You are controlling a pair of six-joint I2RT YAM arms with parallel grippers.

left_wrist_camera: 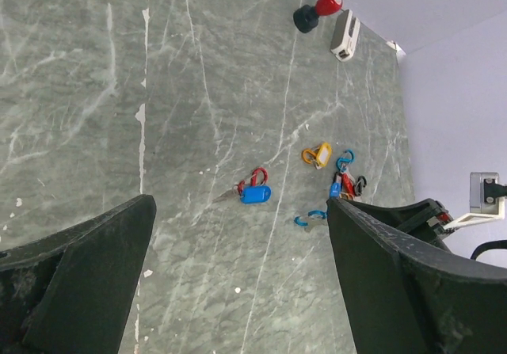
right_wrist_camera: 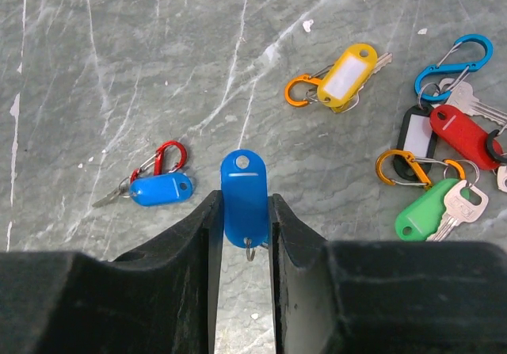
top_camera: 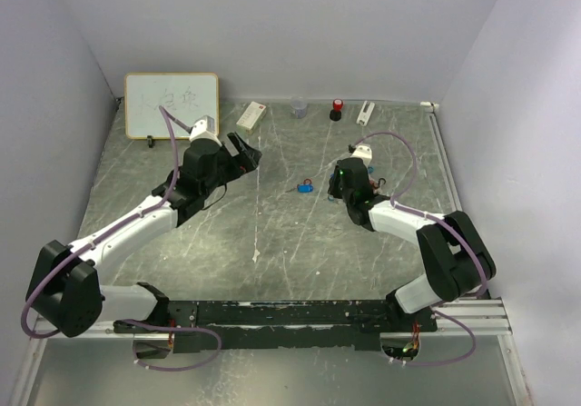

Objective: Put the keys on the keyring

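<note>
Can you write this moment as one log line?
right gripper: shut on blue tag | left gripper: open, empty | other keys: on table

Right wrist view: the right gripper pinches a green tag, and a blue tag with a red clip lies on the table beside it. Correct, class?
No. The right wrist view shows the right gripper pinching a blue tag, not green. The other blue tag with its red clip lies beside it.

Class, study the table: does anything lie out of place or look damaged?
Nothing looks damaged. One blue-tagged key with a red clip lies alone, apart from the heap of other keys.
</note>
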